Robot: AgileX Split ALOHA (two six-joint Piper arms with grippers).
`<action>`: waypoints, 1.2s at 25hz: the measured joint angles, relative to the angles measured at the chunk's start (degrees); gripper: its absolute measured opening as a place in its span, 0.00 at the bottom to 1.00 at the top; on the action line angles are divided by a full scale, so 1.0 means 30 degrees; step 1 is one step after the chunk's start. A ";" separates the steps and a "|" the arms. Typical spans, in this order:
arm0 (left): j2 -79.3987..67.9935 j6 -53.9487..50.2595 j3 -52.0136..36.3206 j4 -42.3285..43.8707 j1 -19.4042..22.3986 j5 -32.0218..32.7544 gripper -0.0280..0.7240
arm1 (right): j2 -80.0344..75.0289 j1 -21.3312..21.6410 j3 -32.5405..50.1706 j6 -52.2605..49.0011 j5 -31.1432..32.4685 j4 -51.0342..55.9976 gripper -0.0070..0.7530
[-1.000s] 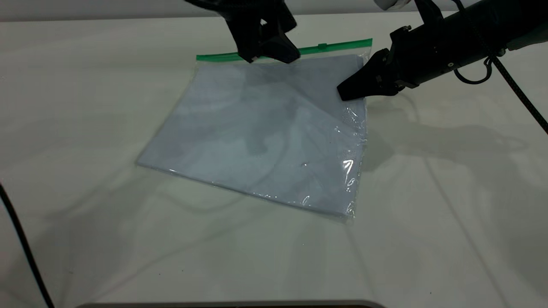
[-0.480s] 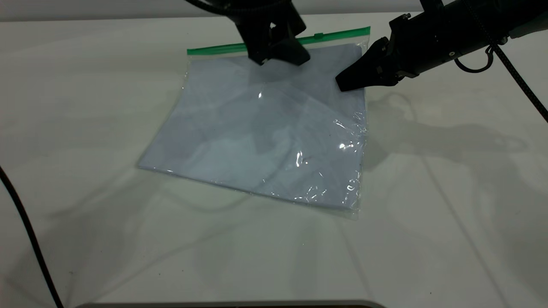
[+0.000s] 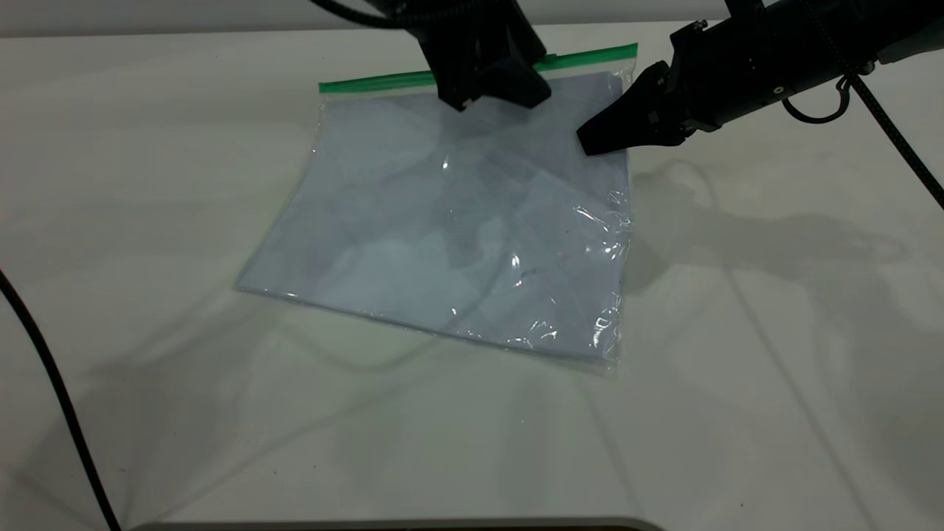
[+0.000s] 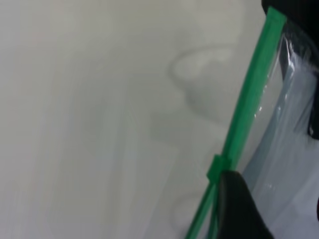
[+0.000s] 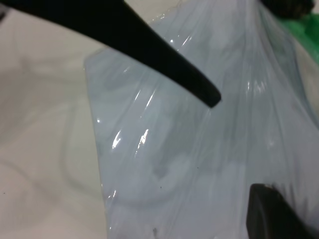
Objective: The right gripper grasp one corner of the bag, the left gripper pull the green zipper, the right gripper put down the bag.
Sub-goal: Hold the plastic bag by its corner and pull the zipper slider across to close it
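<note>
The bag (image 3: 457,221), a clear pouch with white sheets inside, has its near edge on the table and its far edge raised. The green zipper (image 3: 369,80) runs along that far edge. My right gripper (image 3: 590,144) is shut on the bag's right side near the far right corner and holds it up; in the right wrist view (image 5: 234,144) the plastic (image 5: 164,164) creases toward the upper fingertip. My left gripper (image 3: 494,92) hangs over the zipper's middle, jaws apart. In the left wrist view one finger (image 4: 239,209) sits right beside the slider tab (image 4: 215,169) on the zipper (image 4: 249,94).
The white table (image 3: 737,332) surrounds the bag. A black cable (image 3: 51,383) curves along the left edge. Another cable (image 3: 896,158) hangs from the right arm. A dark rim (image 3: 391,525) lies at the front edge.
The bag's far edge has risen with the right gripper. My left gripper has moved right along the zipper and now reaches the slider tab in the exterior view.
</note>
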State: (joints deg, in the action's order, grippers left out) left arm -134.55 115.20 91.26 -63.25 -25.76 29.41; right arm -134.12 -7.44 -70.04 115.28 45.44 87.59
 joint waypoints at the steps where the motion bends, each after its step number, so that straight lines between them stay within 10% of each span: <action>1: -0.0116 0.0000 0.0015 0.0000 0.0000 0.0000 0.62 | 0.0014 0.0000 0.0000 0.0000 0.0000 0.0000 0.06; 17: -0.0202 0.0019 0.0059 -0.0026 0.0000 -0.0082 0.11 | 0.0021 0.0000 0.0003 -0.0377 0.0007 0.0130 0.06; 30: -0.0202 -0.0331 0.0059 0.0884 0.0210 -0.0717 0.09 | 0.0021 0.1877 0.0036 -0.1769 0.1106 0.0452 0.06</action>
State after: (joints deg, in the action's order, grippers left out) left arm -135.16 114.21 91.44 -60.60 -25.13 27.26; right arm -134.06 -1.81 -69.93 109.97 48.76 88.94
